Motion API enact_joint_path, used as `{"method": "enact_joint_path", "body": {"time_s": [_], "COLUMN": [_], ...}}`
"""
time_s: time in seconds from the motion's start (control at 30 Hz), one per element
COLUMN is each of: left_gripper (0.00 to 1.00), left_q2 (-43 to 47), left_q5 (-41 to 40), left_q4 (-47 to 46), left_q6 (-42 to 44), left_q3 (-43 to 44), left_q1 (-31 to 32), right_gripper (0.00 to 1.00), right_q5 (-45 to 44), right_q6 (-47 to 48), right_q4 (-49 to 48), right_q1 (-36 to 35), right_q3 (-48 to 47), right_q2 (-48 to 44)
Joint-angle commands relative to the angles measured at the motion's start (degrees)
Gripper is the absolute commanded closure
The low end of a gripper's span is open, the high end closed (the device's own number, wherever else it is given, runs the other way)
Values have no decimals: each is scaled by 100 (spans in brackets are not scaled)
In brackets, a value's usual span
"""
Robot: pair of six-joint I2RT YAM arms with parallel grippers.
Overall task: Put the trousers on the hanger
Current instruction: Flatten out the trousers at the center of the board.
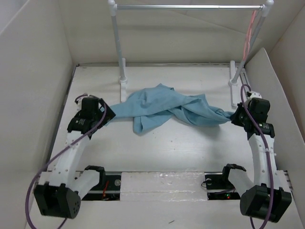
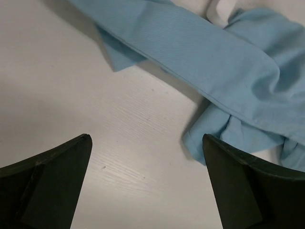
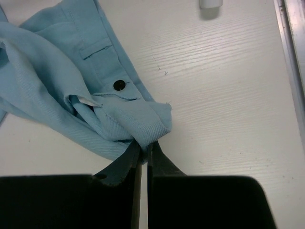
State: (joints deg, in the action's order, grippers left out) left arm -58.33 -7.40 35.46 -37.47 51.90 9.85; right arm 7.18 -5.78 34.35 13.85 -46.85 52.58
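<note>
Lab: white-walled robot table (image 1: 181, 152)

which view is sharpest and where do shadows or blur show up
Right wrist: sharpest, trousers weave and button crisp, shadow under the fold. Left wrist: cloth clear, end effector fingers dark and soft-edged. Top external: even light, faint shadow beneath the trousers.

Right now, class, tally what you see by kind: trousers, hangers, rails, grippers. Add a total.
Trousers: 1
Hanger: 1
Rail: 1
Grippers: 2, left gripper and right gripper
Total: 5
</note>
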Motion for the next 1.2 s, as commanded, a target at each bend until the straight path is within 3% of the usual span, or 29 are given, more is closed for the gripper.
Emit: {"method": "enact_joint_path", "body": {"time_s": [0.0,0.13,0.23,0.4,0.47,0.7,0.83,0.87,0.9,0.93,0.97,1.0,1.17], "left_gripper": [2,1,3,13,17,28,47,60,64,84,84,100,100], "left_q2": [498,235,-125,-1048,-1259,-1963,-2112,-2313,-2419,-2621,-2692,-2736,-2142], "left_q5": [398,239,-330,325,354,371,239,239,239,204,204,221,546], "left_q4": [-848,-1804,-2332,-3123,-3387,-3238,-3458,-3432,-3423,-3354,-3301,-3318,-3213], "left_q6": [-690,-1165,-1674,-2106,-2115,-2027,-2132,-2106,-2054,-1966,-1966,-1835,-1491], "left_q3": [-750,-1217,-1209,-1322,-1306,-900,-963,-832,-735,-447,-444,-366,626], "left_q1": [-378,-703,-756,-1597,-1653,-1653,-1653,-1653,-1653,-1653,-1653,-1653,-1653], "right_gripper": [100,100,100,100,100,100,100,100,100,100,100,100,100], "right_q5": [-410,441,425,327,398,530,653,670,688,706,706,775,1074], "right_q6": [252,428,508,727,754,851,859,851,842,763,763,745,369], "right_q4": [81,-174,-95,2,28,134,116,125,107,-15,-16,-59,-253], "right_q1": [4,-118,-346,-409,-409,-409,-409,-409,-409,-409,-409,-409,-514], "right_q3": [-412,-579,-510,-228,-193,-272,-324,-342,-351,-377,-377,-421,-1516], "right_q2": [-195,68,42,-274,-327,-318,-239,-222,-213,-178,-178,-91,454]}}
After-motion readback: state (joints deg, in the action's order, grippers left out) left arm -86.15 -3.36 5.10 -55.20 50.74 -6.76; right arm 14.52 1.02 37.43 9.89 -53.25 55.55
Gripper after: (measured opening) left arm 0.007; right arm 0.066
